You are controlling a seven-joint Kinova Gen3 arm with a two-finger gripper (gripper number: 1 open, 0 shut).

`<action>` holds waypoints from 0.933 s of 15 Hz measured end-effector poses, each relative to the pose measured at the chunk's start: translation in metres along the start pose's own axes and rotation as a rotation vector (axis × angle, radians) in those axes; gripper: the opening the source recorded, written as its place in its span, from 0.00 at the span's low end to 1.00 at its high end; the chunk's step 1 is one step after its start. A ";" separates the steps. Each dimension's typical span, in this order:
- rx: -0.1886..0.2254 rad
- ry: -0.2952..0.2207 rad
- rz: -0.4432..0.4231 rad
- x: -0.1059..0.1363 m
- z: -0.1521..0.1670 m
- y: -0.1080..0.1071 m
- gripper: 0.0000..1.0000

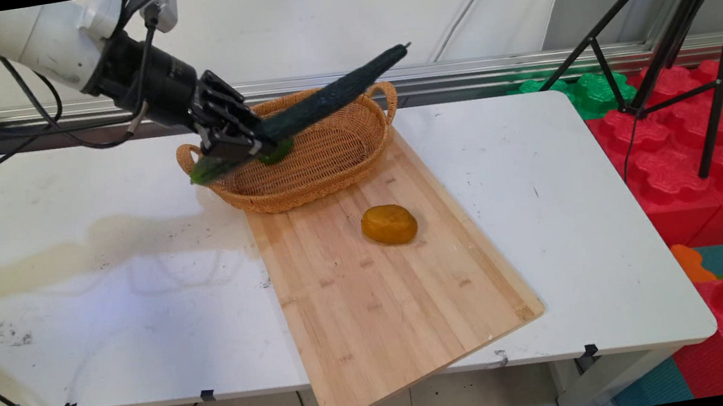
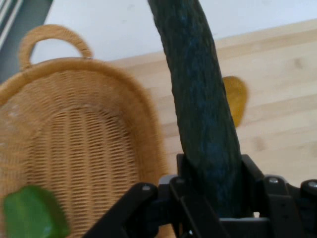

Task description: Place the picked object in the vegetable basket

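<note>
Board's (image 1: 371, 278) near corner overhangs table (image 1: 99, 279); hand (image 1: 235, 146) grips apparent cucumber (image 1: 327, 99).

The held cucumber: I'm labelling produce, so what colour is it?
Dark green cucumber, clearest in the hand view, clamped in the gripper.

Cucumber (image 1: 327, 99): long, dark green, clamped near one end in the black gripper (image 1: 241, 147), raised and tilted up to the right over the basket | Basket (image 1: 322, 166): oval wicker, two handles, upright on the far end of the wooden board, a green item (image 2: 32, 215) lying inside
</note>
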 end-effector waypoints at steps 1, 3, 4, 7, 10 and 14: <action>0.015 -0.008 0.007 -0.003 0.000 -0.009 0.00; 0.043 -0.030 0.032 -0.009 0.004 -0.028 0.00; 0.055 -0.042 0.046 -0.011 0.006 -0.036 0.00; 0.085 -0.086 0.088 -0.021 0.019 -0.063 0.00; 0.101 -0.130 0.121 -0.032 0.039 -0.085 0.00; 0.110 -0.164 0.148 -0.038 0.068 -0.106 0.00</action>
